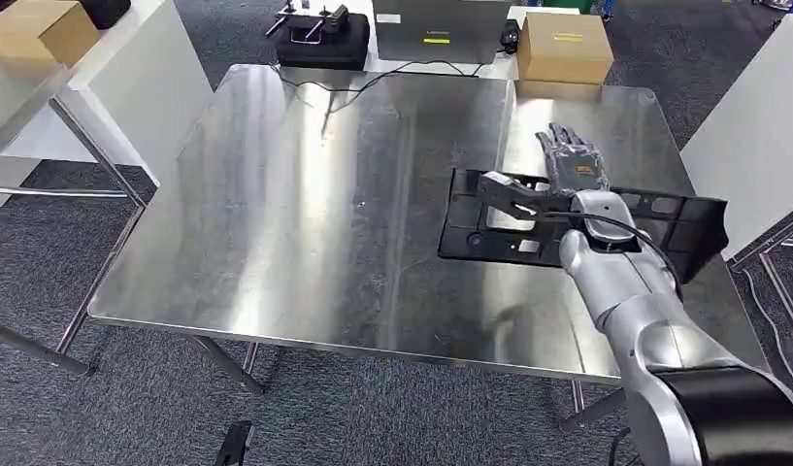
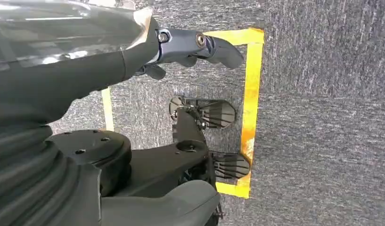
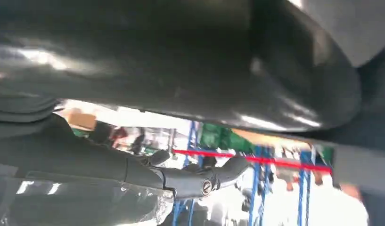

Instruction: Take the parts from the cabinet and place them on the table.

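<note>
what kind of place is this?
Likely a robotics lab or workshop test area: a steel table on grey carpet, cardboard boxes and gear on benches behind, yellow floor tape marking a spot.

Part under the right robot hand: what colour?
Black, a flat frame-like part on the steel table; head view shows it best.

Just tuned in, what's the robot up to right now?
The right hand is at the black plastic part, a flat panel on the steel table toward its right side. The thumb lies over the panel with the fingers stretched past it, so whether it is gripping is unclear. The left hand hangs by the robot's side over the carpet, holding nothing.
</note>
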### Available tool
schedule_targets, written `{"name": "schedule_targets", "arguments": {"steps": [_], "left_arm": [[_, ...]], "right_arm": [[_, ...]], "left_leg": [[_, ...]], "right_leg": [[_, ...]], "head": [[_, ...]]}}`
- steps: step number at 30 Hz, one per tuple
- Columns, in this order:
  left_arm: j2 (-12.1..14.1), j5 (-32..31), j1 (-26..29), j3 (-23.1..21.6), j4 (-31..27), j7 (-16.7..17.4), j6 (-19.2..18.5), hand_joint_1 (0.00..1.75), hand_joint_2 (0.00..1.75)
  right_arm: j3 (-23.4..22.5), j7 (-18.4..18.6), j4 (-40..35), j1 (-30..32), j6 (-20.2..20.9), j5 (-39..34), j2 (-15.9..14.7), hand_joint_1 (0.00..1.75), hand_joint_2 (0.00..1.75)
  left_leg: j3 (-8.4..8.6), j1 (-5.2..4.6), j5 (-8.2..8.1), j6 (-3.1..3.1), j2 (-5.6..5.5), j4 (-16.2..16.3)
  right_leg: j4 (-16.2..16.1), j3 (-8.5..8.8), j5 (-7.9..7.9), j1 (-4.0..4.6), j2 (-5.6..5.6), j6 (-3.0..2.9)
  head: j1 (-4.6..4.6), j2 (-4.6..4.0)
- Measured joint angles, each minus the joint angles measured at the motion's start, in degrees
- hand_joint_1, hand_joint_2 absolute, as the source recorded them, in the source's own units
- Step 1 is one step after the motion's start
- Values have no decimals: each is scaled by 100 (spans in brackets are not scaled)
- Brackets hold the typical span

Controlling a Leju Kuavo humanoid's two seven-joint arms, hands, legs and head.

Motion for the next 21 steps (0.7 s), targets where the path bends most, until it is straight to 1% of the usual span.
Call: {"name": "schedule_targets", "arguments": {"steps": [2, 6, 12, 21], "left_arm": [[2, 2, 0, 0, 0, 13, 4, 0, 175], [0, -2, 0, 0, 0, 50, -11, 0, 175], [2, -24, -1, -2, 0, 122, -57, 0, 175], [2, -74, -2, -22, 0, 144, -61, 0, 175]], "right_arm": [[-87, -142, -87, -55, -149, -50, 2, 0, 0], [-209, -275, -222, -137, -216, -98, -7, 0, 0], [-288, -334, -288, -138, -290, -114, -50, 0, 0], [-341, -336, -310, -130, -310, -116, -94, 0, 0]], "left_leg": [[1, 0, 0, 0, 0, 0], [4, 0, 0, 0, 0, 0], [7, 0, 0, 0, 0, 0], [10, 0, 0, 0, 0, 0]], "right_leg": [[0, 0, 0, 0, 0, 0], [0, 2, 0, 0, 1, 0], [-1, 6, 0, 0, 1, 0], [-1, 8, 0, 0, 1, 0]], "head": [[0, 0], [0, 0], [0, 0], [2, 0]]}}
